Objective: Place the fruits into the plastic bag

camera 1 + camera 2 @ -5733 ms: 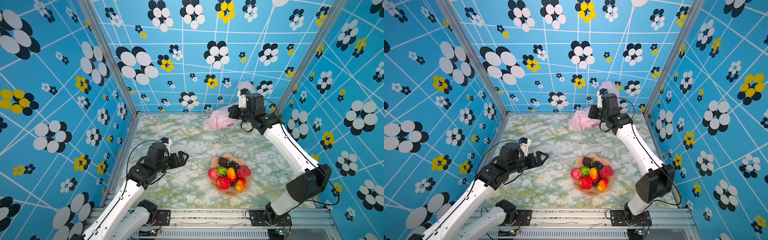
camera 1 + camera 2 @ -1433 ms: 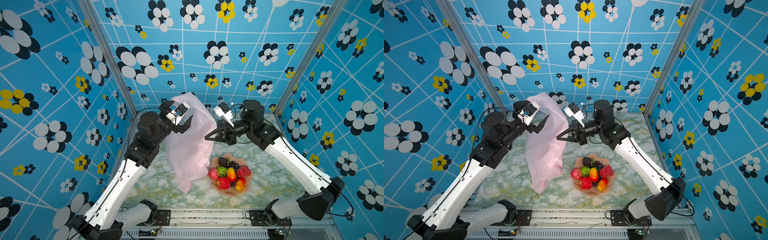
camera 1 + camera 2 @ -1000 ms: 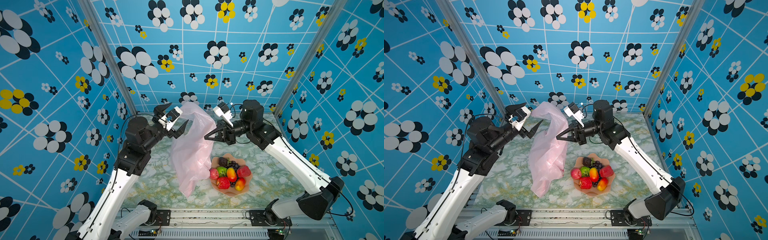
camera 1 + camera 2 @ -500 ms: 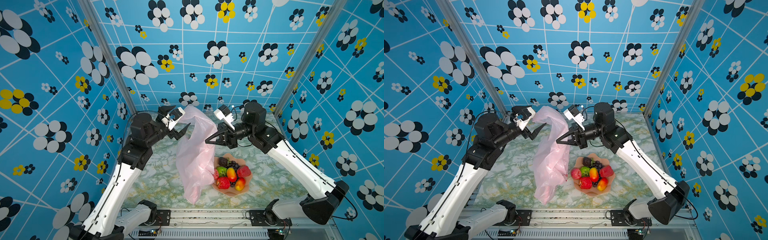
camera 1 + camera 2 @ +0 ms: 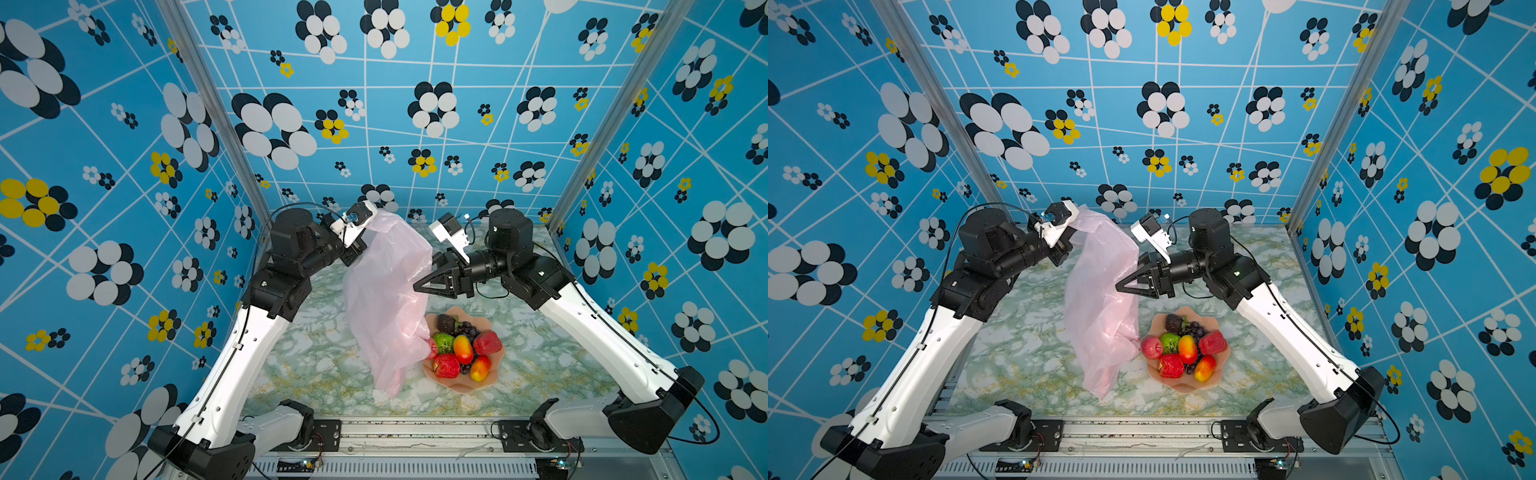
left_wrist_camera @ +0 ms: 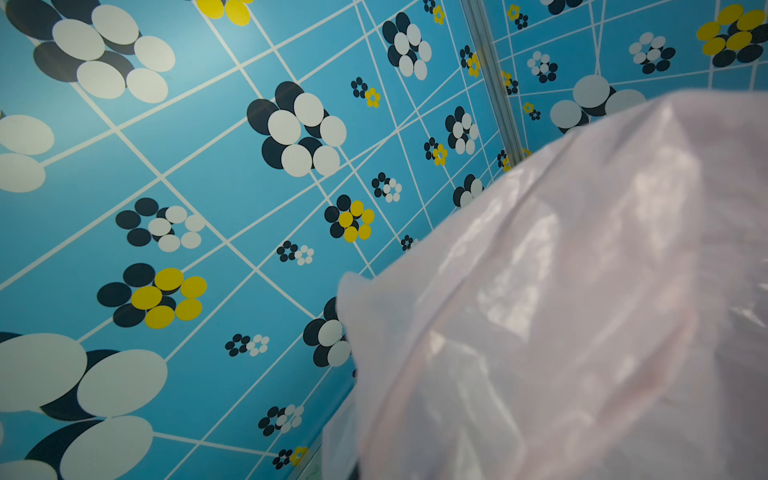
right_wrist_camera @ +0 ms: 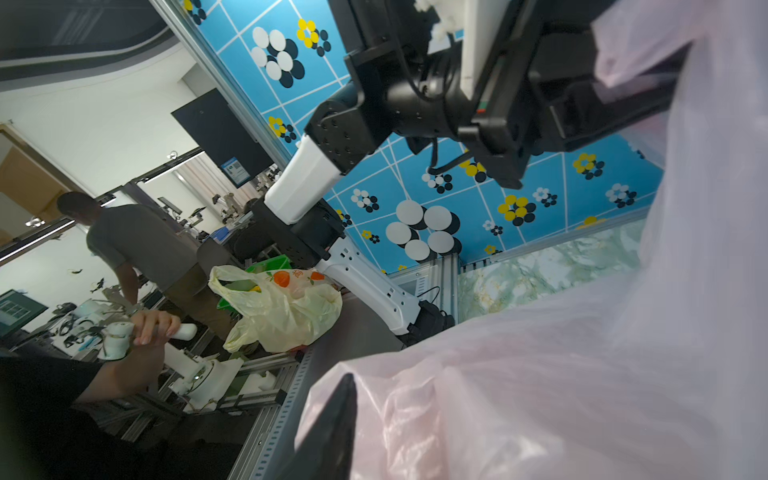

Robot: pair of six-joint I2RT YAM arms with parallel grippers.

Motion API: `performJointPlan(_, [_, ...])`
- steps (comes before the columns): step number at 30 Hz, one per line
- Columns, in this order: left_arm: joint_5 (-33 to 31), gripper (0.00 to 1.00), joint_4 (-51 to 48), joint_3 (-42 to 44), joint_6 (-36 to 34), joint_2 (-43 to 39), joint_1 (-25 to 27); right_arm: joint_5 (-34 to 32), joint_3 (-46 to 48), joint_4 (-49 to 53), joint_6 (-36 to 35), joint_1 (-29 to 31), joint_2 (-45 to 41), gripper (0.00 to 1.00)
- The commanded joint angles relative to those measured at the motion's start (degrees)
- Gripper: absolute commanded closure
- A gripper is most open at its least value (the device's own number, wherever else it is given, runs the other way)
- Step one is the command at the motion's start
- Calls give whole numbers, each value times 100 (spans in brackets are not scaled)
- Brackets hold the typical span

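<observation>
The plastic bag [image 5: 386, 299] [image 5: 1096, 299] hangs as a pale pink sheet from my left gripper [image 5: 360, 249] [image 5: 1065, 249], which is shut on its top edge; film hides the jaws in the left wrist view. The bag's lower end hangs above the table beside the bowl. My right gripper [image 5: 417, 286] [image 5: 1119, 289] has its tip against the bag's right side. In the right wrist view one dark finger [image 7: 332, 419] shows and film [image 7: 582, 374] covers the other. The fruits [image 5: 461, 349] [image 5: 1183, 349] lie heaped in the peach bowl [image 5: 465, 388].
The marble table [image 5: 324, 365] is closed in by blue flowered walls on three sides, with metal posts at the back corners and a rail along the front. Both arms arch over the table's sides. A yellow bag [image 7: 282, 307] lies outside the cell.
The left gripper, open beside the bag a second ago, has shut on its top edge. The bag has drifted right until its lower part hangs beside the bowl. The right arm has moved toward the front rail.
</observation>
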State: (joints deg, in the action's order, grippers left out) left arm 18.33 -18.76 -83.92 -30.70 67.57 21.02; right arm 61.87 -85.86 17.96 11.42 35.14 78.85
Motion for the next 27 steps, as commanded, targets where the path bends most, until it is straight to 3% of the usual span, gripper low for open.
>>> performJointPlan(1, [-965,100,-672,-441,21,48,261,-1190,-64,594,-166,-203,-18,43])
performJointPlan(7, [-3604,100,-2105,-1826,25,788,1216,-3706,-250,1522,-186,-226,-181,15])
performJointPlan(12, [-4983,100,-3187,-3073,196,1616,1985,-3826,-255,1761,-618,224,-342,4])
performJointPlan(18, [-5060,100,-4334,-4323,470,2416,2484,-3757,387,735,-653,467,-625,1])
performJointPlan(21, [-4624,100,-4314,-4187,446,2393,2596,-3929,743,16,-737,468,-846,1])
performJointPlan(27, [-3688,100,-4186,-3802,574,2200,2609,-4171,502,-13,-1310,431,-534,7])
